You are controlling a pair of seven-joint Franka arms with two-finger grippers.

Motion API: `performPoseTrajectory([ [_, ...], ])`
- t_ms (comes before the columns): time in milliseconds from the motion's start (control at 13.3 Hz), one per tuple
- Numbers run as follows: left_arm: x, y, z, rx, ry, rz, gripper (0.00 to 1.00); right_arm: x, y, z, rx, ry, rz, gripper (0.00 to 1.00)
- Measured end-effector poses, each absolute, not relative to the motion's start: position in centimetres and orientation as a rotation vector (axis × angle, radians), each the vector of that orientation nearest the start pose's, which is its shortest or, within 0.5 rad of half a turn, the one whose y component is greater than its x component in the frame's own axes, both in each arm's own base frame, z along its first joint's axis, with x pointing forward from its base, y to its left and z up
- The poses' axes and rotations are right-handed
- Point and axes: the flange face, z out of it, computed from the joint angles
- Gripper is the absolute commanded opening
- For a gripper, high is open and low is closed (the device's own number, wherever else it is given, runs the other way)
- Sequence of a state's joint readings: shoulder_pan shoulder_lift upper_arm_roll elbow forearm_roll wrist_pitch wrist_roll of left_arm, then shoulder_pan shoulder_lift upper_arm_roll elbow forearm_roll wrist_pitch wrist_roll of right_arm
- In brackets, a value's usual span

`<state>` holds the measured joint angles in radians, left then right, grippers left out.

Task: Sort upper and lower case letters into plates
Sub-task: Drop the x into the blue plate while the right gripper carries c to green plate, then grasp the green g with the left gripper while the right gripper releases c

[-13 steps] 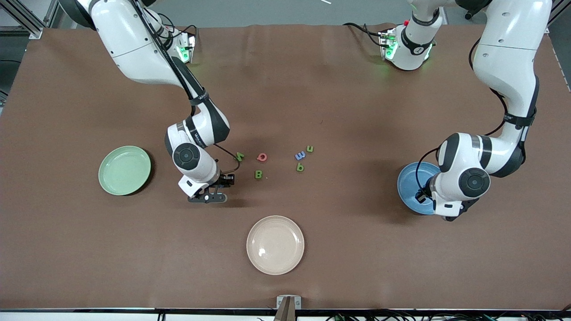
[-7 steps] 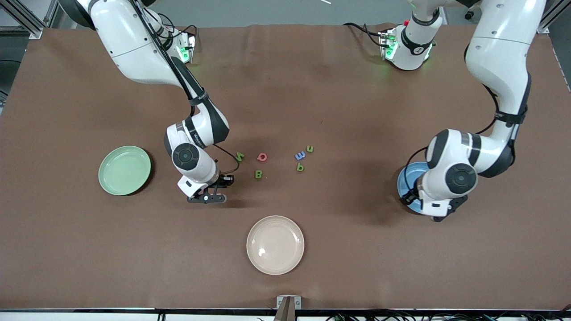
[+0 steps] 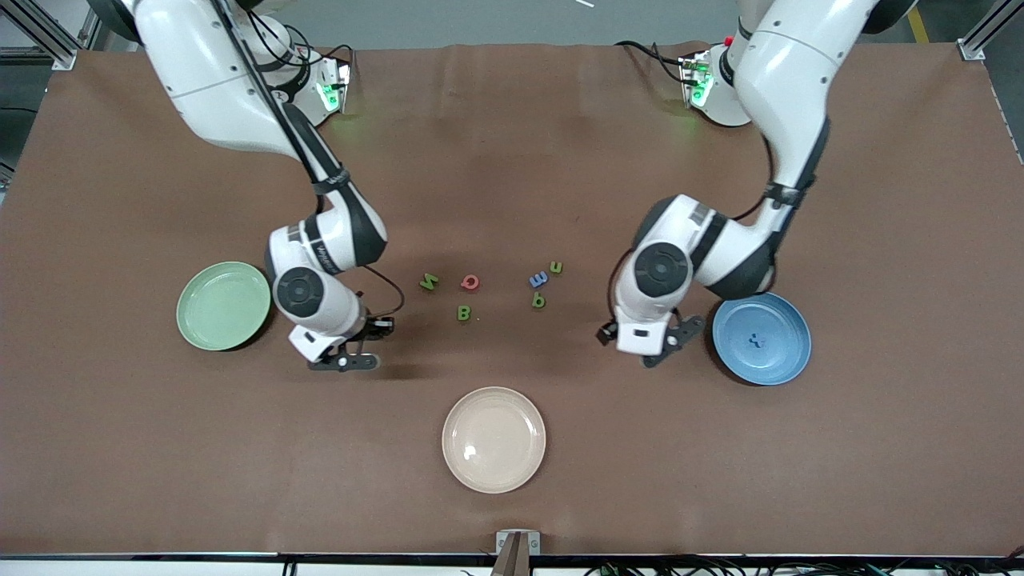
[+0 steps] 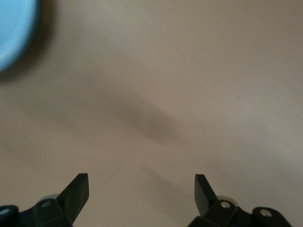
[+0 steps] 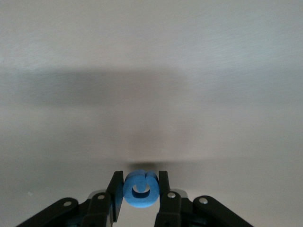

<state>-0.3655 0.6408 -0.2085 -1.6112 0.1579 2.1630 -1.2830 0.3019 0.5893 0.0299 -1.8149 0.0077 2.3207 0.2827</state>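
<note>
My right gripper (image 3: 346, 362) is shut on a blue letter C (image 5: 140, 189), held low over the table between the pale green plate (image 3: 223, 305) and the loose letters. On the table lie a green N (image 3: 430, 281), a red Q (image 3: 470, 282), a green B (image 3: 464, 313), a blue m (image 3: 538, 278), a green n (image 3: 555, 267) and a green b (image 3: 538, 300). My left gripper (image 3: 654, 350) is open and empty (image 4: 140, 182), over bare table beside the blue plate (image 3: 780, 360), which holds a small blue x (image 3: 754, 340).
A cream-beige plate (image 3: 494, 472) sits nearer the front camera, at the table's middle. A corner of the blue plate shows in the left wrist view (image 4: 12, 28). Brown table stretches around the plates and the letters.
My left arm has swung from over the blue plate toward the table's middle, uncovering the plate and the x. My right gripper has closed on the C.
</note>
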Motion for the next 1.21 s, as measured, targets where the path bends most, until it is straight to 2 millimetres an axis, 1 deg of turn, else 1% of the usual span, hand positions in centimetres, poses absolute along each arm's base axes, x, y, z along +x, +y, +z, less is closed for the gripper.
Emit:
performPoseTrajectory([
  [75, 58.1, -36.8, 24.6, -2.931, -1.007, 0.050, 0.93, 60.6, 19.0, 22.2, -3.140, -0.078, 0.132, 0.20],
  [226, 56.3, -39.7, 22.8, -2.948, -0.992, 0.051, 0.81, 59.5, 14.9, 24.8, -3.136, -0.130, 0.131, 0.20],
  [302, 55.4, -41.1, 22.0, -2.966, -0.971, 0.047, 0.81, 58.8, 12.5, 25.9, -3.132, -0.168, 0.131, 0.21],
  [377, 54.4, -42.5, 21.2, -2.986, -0.943, 0.043, 0.79, 58.1, 9.6, 26.6, -3.127, -0.213, 0.136, 0.21],
  [528, 52.8, -44.7, 19.7, -3.013, -0.906, 0.036, 0.76, 57.0, 2.6, 26.9, -3.110, -0.289, 0.144, 0.21],
  [603, 52.4, -45.4, 19.0, -3.027, -0.896, 0.032, 0.75, 56.3, -1.0, 26.5, -3.103, -0.317, 0.132, 0.21],
  [679, 52.2, -45.6, 18.3, -3.035, -0.892, 0.032, 0.74, 55.6, -3.6, 25.8, -3.099, -0.345, 0.110, 0.21],
  [754, 52.0, -45.9, 17.8, -3.040, -0.887, 0.033, 0.73, 54.9, -5.6, 25.0, -3.097, -0.372, 0.086, 0.21],
  [830, 51.7, -46.2, 17.5, -3.043, -0.878, 0.035, 0.72, 54.3, -7.0, 24.4, -3.097, -0.396, 0.059, 0.21],
  [981, 51.2, -46.8, 17.3, -3.047, -0.863, 0.037, 0.71, 53.5, -8.4, 23.6, -3.102, -0.414, 0.014, 0.21],
  [1056, 51.1, -47.0, 17.4, -3.050, -0.857, 0.035, 0.71, 53.0, -8.6, 23.1, -3.105, -0.412, 0.003, 0.21],
  [1207, 50.8, -47.4, 17.5, -3.055, -0.848, 0.034, 0.64, 51.8, -8.5, 21.9, -3.105, -0.412, 0.000, 0.21],
])
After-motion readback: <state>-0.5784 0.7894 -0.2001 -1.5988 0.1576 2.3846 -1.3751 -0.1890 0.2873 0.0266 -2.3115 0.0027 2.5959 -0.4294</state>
